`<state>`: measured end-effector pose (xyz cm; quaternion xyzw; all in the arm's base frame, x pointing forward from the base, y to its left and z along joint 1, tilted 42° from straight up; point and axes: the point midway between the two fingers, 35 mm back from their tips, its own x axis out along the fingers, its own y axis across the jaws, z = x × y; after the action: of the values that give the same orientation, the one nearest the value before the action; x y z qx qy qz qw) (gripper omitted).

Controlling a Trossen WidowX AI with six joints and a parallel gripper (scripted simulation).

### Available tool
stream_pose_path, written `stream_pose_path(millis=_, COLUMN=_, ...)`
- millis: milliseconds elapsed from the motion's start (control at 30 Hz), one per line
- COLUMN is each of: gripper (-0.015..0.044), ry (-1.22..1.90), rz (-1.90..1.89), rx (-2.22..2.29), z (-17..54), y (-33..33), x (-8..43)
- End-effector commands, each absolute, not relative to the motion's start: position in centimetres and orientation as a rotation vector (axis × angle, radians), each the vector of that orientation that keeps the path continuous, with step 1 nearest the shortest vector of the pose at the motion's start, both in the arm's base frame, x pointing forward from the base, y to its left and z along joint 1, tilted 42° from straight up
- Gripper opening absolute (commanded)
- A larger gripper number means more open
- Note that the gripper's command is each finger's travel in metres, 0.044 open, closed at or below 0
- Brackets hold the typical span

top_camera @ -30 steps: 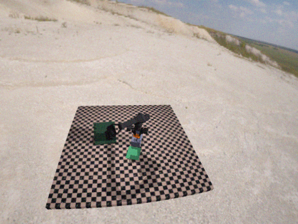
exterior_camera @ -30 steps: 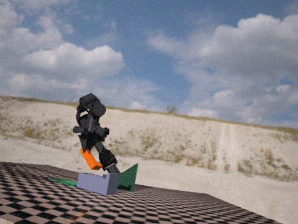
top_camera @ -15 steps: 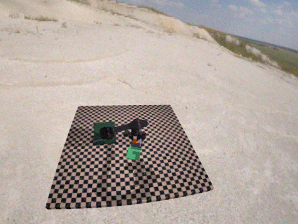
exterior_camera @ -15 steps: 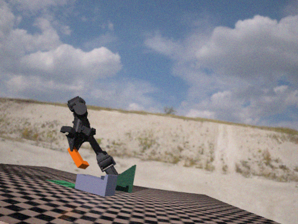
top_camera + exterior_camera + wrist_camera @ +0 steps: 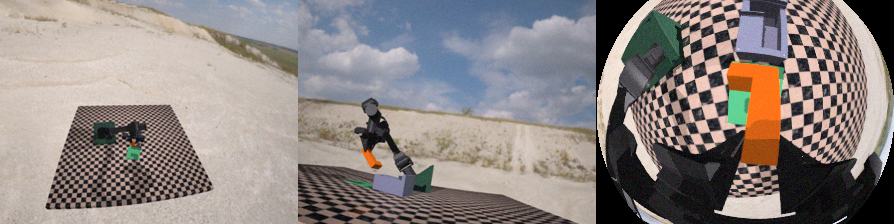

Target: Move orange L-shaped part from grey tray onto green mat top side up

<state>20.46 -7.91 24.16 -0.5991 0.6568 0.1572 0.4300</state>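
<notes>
The orange L-shaped part (image 5: 133,143) (image 5: 371,159) (image 5: 764,102) hangs in the air, tilted, with its L-shaped end lower and away from the fingers. My gripper (image 5: 366,150) (image 5: 760,136) is shut on its other, straight end. In the wrist view the part covers some of the green mat (image 5: 131,155) (image 5: 357,182) (image 5: 737,111), which lies flat beside the tray and bears a shadow. The grey tray (image 5: 389,185) (image 5: 761,51) stands on the checkered top, with its pocket empty in the wrist view. The part is clear of both tray and mat.
The dark green base block (image 5: 97,141) (image 5: 426,179) (image 5: 668,37) of the arm stands near the tray, on the checkered table top (image 5: 78,188) (image 5: 461,209) (image 5: 816,100). The arm reaches from it over the table in the top view.
</notes>
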Motion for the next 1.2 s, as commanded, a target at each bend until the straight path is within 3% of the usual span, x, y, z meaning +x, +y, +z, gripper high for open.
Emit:
stream_pose_path(millis=0, gripper=0.0000, ry=1.664, rz=0.395, rx=-1.494, z=23.7, y=-8.4, x=20.5)
stream_pose_path(millis=1167, gripper=0.0000, ry=1.706, rz=0.391, rx=-1.481, z=19.6, y=-12.1, x=20.8)
